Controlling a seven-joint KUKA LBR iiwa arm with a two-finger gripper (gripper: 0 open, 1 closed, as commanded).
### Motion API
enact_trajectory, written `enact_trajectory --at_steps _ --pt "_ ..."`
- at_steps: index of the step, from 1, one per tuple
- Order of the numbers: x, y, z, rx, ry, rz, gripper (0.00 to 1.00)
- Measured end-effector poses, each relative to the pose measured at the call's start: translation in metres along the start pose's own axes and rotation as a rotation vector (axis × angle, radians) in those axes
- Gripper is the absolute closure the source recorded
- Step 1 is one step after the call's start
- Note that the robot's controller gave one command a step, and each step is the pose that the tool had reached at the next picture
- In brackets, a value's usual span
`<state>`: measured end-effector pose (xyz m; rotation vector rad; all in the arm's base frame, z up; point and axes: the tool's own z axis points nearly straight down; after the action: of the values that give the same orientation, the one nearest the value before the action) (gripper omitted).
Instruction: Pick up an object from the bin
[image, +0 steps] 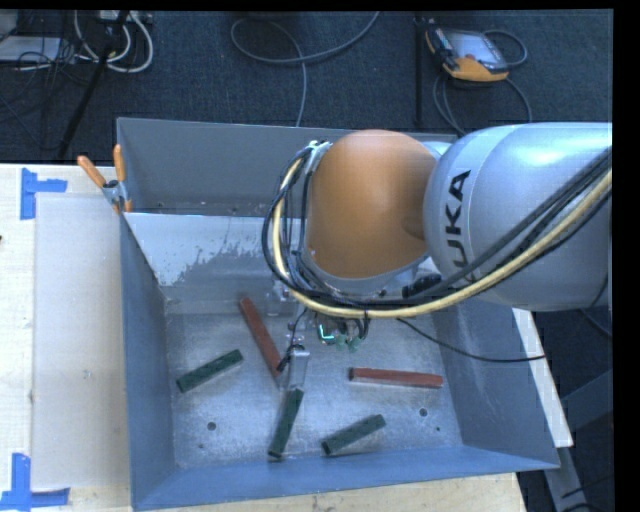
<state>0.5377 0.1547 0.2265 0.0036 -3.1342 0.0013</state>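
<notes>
The bin (150, 300) holds five sticks, of two kinds.

There are three green sticks. One (210, 370) lies at the left of the floor. One (285, 423) lies near the middle, running toward the near wall. One (353, 434) lies just right of that, also near.

There are two red sticks. One (260, 333) slants left of the middle, farther back than the green ones. The other (395, 377) lies crosswise at the right.

All five are slim, straight bars, each lying flat.
</notes>
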Motion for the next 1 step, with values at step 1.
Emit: enact_trajectory --at_steps 1 --pt "-0.0165 0.0045 0.1555 -0.002 -0.006 0.107 0.00"
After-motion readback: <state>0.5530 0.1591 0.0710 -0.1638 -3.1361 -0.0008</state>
